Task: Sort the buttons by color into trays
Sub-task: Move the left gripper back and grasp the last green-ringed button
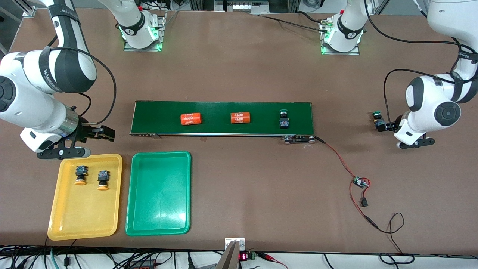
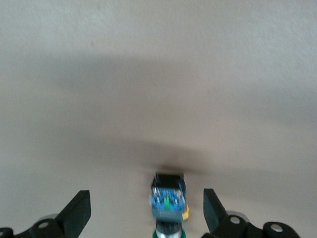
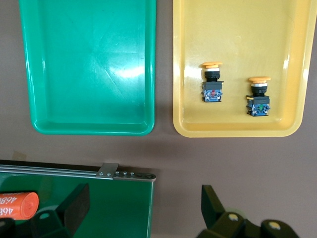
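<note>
Nearest the front camera lie the yellow tray (image 1: 85, 220) and the green tray (image 1: 158, 218), side by side toward the right arm's end of the table. Two yellow-capped buttons (image 1: 80, 175) rest in the yellow tray; the green tray holds nothing. A red wire with a small circuit board (image 1: 359, 182) trails from the conveyor belt (image 1: 222, 108), which carries two orange cylinders (image 1: 191, 118) and a green-capped button (image 1: 284, 118). The right gripper (image 1: 106, 133) hovers between the belt's end and the yellow tray, fingers spread, gripping nothing. The left gripper (image 2: 146, 213) straddles another green-capped button (image 1: 378, 120) lying on the table, fingers (image 2: 79, 210) wide apart and not touching it.
</note>
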Robot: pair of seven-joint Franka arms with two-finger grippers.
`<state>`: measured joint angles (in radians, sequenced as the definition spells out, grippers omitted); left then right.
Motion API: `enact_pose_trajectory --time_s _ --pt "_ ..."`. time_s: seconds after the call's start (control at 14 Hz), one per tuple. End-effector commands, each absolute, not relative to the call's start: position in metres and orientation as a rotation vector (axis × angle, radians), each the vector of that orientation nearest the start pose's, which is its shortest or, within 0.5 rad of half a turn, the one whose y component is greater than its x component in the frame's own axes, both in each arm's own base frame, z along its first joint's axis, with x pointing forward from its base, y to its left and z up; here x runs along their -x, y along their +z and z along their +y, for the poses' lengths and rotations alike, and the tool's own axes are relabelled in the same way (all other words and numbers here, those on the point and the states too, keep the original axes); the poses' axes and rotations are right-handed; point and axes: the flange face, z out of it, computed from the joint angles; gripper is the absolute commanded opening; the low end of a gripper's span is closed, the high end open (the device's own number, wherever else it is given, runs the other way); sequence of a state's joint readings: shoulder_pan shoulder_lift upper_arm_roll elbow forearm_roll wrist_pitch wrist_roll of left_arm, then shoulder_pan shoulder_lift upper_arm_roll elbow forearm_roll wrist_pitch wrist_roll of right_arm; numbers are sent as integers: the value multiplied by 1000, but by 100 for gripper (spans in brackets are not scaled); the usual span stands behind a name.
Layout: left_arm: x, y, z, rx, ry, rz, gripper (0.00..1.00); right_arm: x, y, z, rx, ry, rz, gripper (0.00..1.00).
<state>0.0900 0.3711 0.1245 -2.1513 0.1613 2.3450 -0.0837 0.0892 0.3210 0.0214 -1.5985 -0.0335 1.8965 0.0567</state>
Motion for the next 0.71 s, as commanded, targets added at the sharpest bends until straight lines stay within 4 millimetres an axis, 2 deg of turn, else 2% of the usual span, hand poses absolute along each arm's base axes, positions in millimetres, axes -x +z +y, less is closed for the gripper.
enact_pose_trajectory --time_s 0.0,0.21,0.43,0.64 --pt "-520 203 116 2994 257 -215 94 -641 451 66 3164 60 -76 100" --pt "-514 197 116 3000 240 -206 92 -640 456 67 3163 48 -78 100" --pt "-506 189 117 3008 232 -188 81 -639 455 67 3160 58 -71 100" --pt "-502 180 116 3020 259 -222 74 -640 453 67 3160 60 -71 100"
